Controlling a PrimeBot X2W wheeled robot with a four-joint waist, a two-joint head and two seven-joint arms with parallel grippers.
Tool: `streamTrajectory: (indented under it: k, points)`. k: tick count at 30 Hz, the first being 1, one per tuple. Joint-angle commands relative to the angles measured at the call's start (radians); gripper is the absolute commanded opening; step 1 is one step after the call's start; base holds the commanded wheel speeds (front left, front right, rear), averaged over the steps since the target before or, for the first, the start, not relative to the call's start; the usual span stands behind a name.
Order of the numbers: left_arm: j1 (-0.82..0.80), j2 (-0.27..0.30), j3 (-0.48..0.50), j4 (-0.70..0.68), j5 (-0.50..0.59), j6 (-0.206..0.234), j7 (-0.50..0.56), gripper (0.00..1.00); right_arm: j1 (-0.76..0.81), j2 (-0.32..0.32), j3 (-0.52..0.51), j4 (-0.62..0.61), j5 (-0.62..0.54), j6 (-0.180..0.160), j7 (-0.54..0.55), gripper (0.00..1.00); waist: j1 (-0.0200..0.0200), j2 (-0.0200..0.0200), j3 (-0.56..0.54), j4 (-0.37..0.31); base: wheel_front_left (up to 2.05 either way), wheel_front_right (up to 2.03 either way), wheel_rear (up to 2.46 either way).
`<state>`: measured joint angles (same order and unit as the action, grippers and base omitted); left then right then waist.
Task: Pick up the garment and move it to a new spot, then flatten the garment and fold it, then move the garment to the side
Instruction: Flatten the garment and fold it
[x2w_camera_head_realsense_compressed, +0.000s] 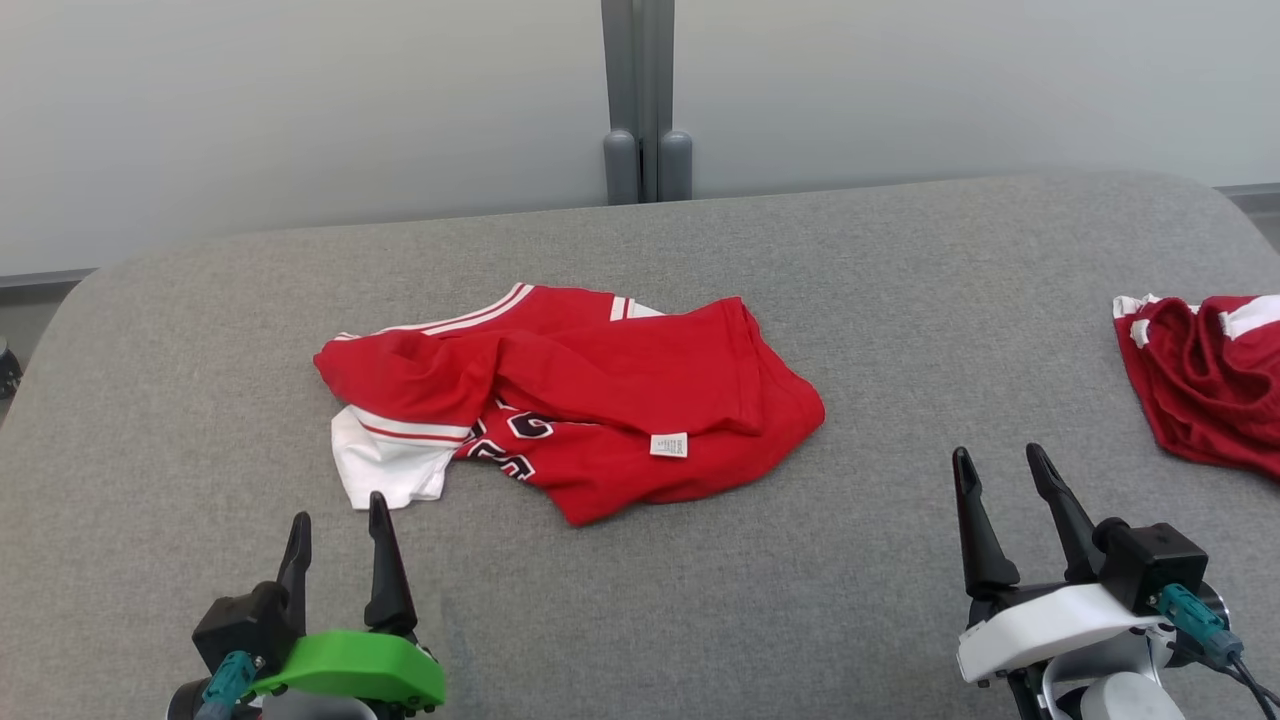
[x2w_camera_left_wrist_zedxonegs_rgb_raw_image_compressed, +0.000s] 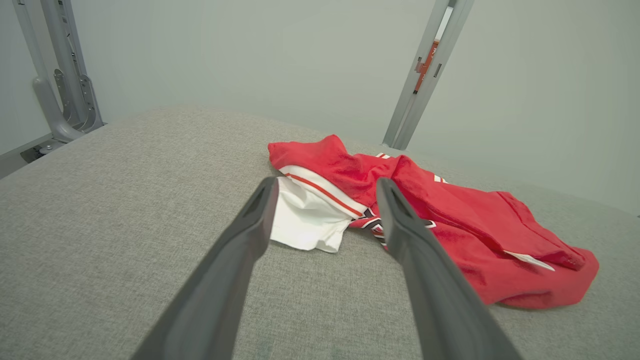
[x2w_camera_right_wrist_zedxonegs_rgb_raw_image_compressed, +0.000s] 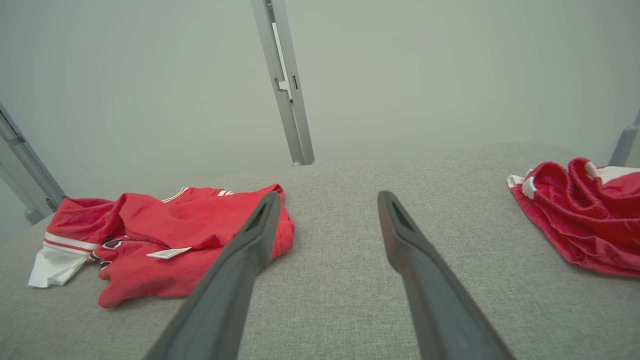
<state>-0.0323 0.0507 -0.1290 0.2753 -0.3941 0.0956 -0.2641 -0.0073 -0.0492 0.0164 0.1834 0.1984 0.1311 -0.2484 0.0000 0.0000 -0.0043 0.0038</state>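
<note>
— what's closest to us?
— left pincer (x2w_camera_head_realsense_compressed: 338, 508) and right pincer (x2w_camera_head_realsense_compressed: 998, 452) hover at the near edge, both spread wide, holding nothing.
— and the garment (x2w_camera_head_realsense_compressed: 600, 390)?
— crumpled in the middle of the grey surface (x2w_camera_head_realsense_compressed: 700, 620), just beyond the left one. another red cloth (x2w_camera_head_realsense_compressed: 1210, 380) lies far right.

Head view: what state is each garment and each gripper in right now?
Red jersey: crumpled, unfolded, lying in the middle of the grey surface, not held.
Second red garment: bunched up at the right edge, not held.
Left gripper: open, empty.
Right gripper: open, empty.
</note>
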Motion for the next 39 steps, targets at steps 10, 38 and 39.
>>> streamTrajectory:
  k: [10,38,39]
  points:
    - [-0.016,0.0,-0.019,-0.01,-0.011,0.016,0.0,1.0,-0.022,-0.002,0.004,0.004,-0.009,-0.001,-0.007,1.0,0.0,0.0,0.031,0.018,0.0,0.0,0.0]
    - [-0.09,0.001,-0.06,-0.04,-0.026,0.034,0.0,1.0,-0.406,-0.003,0.106,0.526,-0.166,-0.001,-0.009,0.45,0.0,0.0,0.19,0.21,0.0,0.0,0.0]
    - [-0.089,0.001,-0.059,-0.04,-0.025,0.034,0.0,1.0,-0.413,-0.003,0.103,0.538,-0.163,-0.001,-0.01,0.34,0.0,0.0,0.189,0.21,0.0,0.0,0.0]
